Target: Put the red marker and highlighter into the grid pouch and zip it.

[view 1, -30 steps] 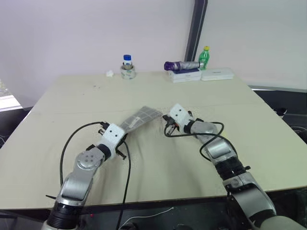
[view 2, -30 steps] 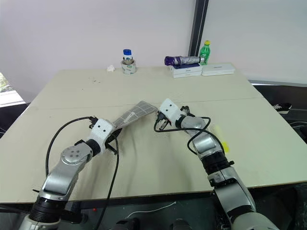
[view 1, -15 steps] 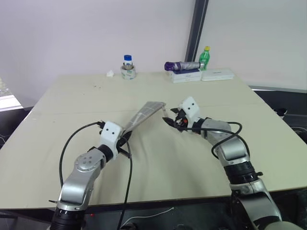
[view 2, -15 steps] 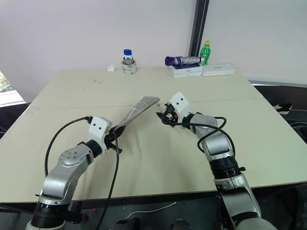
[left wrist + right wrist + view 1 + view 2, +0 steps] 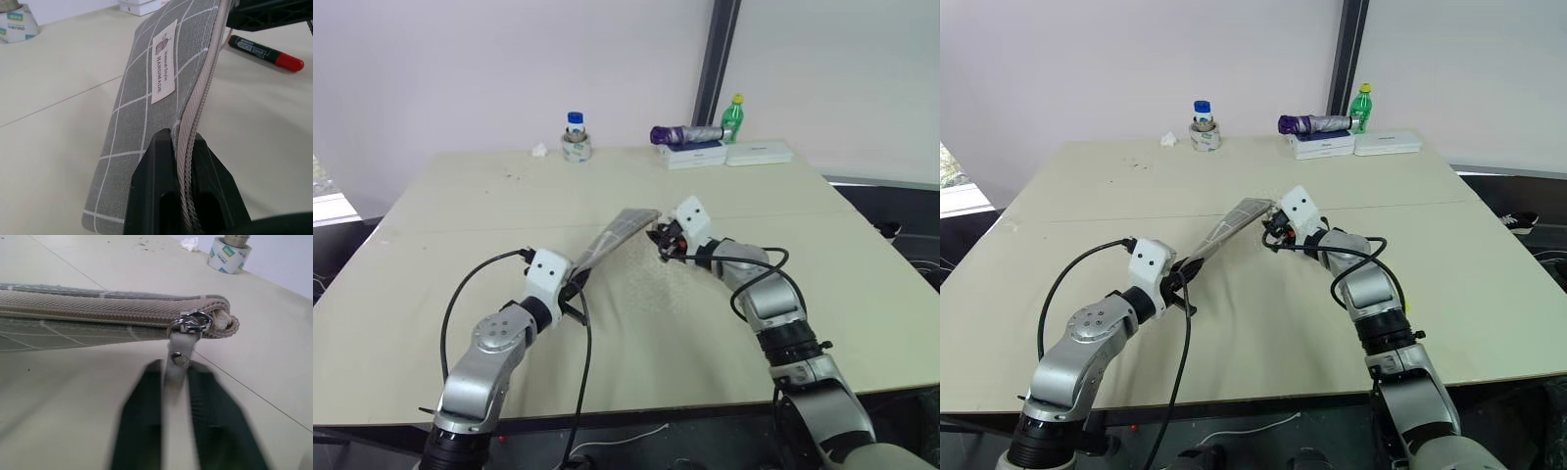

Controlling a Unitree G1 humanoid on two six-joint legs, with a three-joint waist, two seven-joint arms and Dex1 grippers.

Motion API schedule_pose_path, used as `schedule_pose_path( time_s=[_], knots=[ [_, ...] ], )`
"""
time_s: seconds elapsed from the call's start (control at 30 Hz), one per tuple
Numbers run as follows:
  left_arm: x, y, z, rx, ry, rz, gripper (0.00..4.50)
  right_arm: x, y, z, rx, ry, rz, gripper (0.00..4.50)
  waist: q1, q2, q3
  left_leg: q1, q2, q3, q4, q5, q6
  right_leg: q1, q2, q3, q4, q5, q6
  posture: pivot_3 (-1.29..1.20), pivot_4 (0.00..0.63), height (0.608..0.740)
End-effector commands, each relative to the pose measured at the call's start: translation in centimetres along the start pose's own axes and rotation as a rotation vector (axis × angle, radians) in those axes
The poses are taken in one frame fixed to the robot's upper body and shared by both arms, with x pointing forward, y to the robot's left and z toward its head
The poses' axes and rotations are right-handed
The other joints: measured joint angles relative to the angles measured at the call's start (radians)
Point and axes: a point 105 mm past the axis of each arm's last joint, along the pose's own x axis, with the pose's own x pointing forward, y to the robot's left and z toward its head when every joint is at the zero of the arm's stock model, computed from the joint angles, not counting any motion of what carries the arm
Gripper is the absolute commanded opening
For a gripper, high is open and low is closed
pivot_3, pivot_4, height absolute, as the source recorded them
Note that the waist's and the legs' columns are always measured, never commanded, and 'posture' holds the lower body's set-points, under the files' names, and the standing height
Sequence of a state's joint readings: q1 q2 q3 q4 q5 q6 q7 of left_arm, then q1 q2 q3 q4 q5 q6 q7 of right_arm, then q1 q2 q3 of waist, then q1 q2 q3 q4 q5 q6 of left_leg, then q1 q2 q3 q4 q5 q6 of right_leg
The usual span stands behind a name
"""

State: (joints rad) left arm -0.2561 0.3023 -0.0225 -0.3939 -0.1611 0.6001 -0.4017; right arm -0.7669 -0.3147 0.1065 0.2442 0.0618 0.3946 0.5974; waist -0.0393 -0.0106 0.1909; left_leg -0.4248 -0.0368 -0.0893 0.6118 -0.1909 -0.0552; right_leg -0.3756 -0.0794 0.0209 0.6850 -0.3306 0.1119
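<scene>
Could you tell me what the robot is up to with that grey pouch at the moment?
The left gripper is shut on one end of the grid pouch, holding it up off the table. The right gripper is closing on the zipper pull at the far end. The red marker lies on the table beside the pouch, not inside.

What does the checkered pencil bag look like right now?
The grid pouch is flat grey fabric with white grid lines, a white "HANDMADE" label and a beige zipper. It is held off the table, zipper edge to the side. The left end effector is shut on one end; the right end effector is closing on the zipper pull at the other.
</scene>
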Motion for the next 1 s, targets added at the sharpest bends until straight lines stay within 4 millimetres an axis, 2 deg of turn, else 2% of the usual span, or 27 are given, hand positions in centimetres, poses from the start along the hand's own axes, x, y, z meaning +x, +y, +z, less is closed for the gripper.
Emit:
schedule_pose_path(
  time_s=[0.03, 0.13, 0.33, 0.53, 0.77, 0.9, 1.0],
  knots=[
    [0.0, 0.0, 1.1, 0.024, -0.039, 0.01, 0.0, 0.1, 0.9, 1.9, -0.057, -0.055, 0.038, 0.06, 0.0, 0.0, 0.0, 0.0, 0.0, 0.0, 0.0, 0.0, 0.0, 0.0, 0.0, 0.0, 0.0, 0.0, 0.0, 0.0, 0.15, 0.74],
    [0.4, 0.1, 1.0, 0.025, -0.034, 0.021, 0.0, 0.0, 2.9, 2.1, -0.097, -0.054, 0.113, 0.06, 0.0, 0.0, 0.0, 0.0, 0.0, 0.0, 0.0, 0.0, 0.0, 0.0, 0.0, 0.0, 0.0, 0.0, 0.0, 0.0, 0.15, 0.74],
    [1.4, -0.3, 0.6, 0.033, -0.02, 0.027, 0.0, -0.4, 8.8, 3.4, -0.126, -0.093, 0.315, 0.06, 0.0, 0.0, 0.0, 0.0, 0.0, 0.0, 0.0, 0.0, 0.0, 0.0, 0.0, 0.0, 0.0, 0.0, 0.0, 0.0, 0.15, 0.74],
    [2.2, -0.5, 0.8, 0.032, -0.028, 0.044, 0.0, -1.0, 12.8, 4.3, -0.141, -0.12, 0.467, 0.06, 0.005, 0.0, 0.0, 0.0, 0.0, -0.001, 0.0, 0.0, 0.0, 0.0, 0.0, 0.0, 0.0, 0.0, 0.0, 0.0, 0.15, 0.74],
    [2.5, -0.2, 0.8, 0.023, -0.034, 0.075, 0.0, -1.3, 14.0, 4.6, -0.156, -0.125, 0.524, 0.06, 0.006, 0.0, 0.0, 0.0, 0.0, -0.001, 0.0, 0.0, 0.0, 0.0, 0.0, 0.0, 0.0, 0.0, 0.0, 0.0, 0.15, 0.74],
    [2.6, 0.1, 0.7, 0.024, -0.032, 0.102, 0.0, -1.6, 12.9, 4.5, -0.147, -0.109, 0.49, 0.06, 0.006, 0.0, 0.0, 0.0, 0.0, -0.001, 0.0, 0.0, 0.0, 0.0, 0.0, 0.0, 0.0, 0.0, 0.0, 0.0, 0.15, 0.74],
    [2.6, 0.8, 0.6, 0.032, -0.031, 0.145, 0.0, -3.0, 11.4, 4.1, -0.113, -0.089, 0.487, 0.91, 0.007, 0.0, 0.0, 0.0, 0.0, -0.001, 0.0, 0.0, 0.0, 0.0, 0.0, 0.0, 0.0, 0.0, 0.0, 0.0, 0.15, 0.74]
  ],
)
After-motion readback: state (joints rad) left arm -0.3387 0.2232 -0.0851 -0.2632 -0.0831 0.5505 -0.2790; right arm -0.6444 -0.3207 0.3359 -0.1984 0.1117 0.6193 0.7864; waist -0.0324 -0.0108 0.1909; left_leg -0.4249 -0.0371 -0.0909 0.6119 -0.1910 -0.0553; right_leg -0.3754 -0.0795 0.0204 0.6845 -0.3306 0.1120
